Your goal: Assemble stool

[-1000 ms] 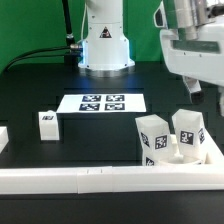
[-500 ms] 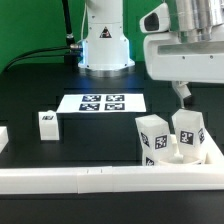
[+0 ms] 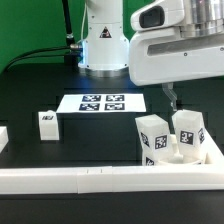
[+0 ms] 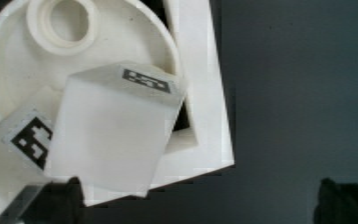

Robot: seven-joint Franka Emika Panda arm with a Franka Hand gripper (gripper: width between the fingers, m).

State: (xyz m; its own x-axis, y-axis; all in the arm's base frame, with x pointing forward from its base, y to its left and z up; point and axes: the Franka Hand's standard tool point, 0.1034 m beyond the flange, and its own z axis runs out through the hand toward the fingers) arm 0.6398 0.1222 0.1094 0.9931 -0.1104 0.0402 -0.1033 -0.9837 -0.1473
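Note:
Two white leg blocks with black-and-white tags (image 3: 153, 138) (image 3: 188, 133) stand on the round white seat (image 3: 172, 156) in the corner of the rails on the exterior view's right. A third leg block (image 3: 47, 123) stands alone on the exterior view's left. My gripper (image 3: 172, 98) hangs above and just behind the two blocks, touching nothing. In the wrist view the seat (image 4: 43, 75) and the tagged blocks (image 4: 126, 130) (image 4: 23, 142) lie below my gripper (image 4: 197, 205). Its dark fingertips (image 4: 51, 205) are wide apart with nothing between them.
The marker board (image 3: 100, 102) lies flat in front of the robot base (image 3: 104, 40). Long white border rails (image 3: 80, 180) run along the front and the exterior view's right, one of them showing in the wrist view (image 4: 204, 100). A white piece (image 3: 3, 137) sits at the left edge.
My gripper has turned at the wrist, staying nearly in place above the two leg blocks. The parts have not moved.

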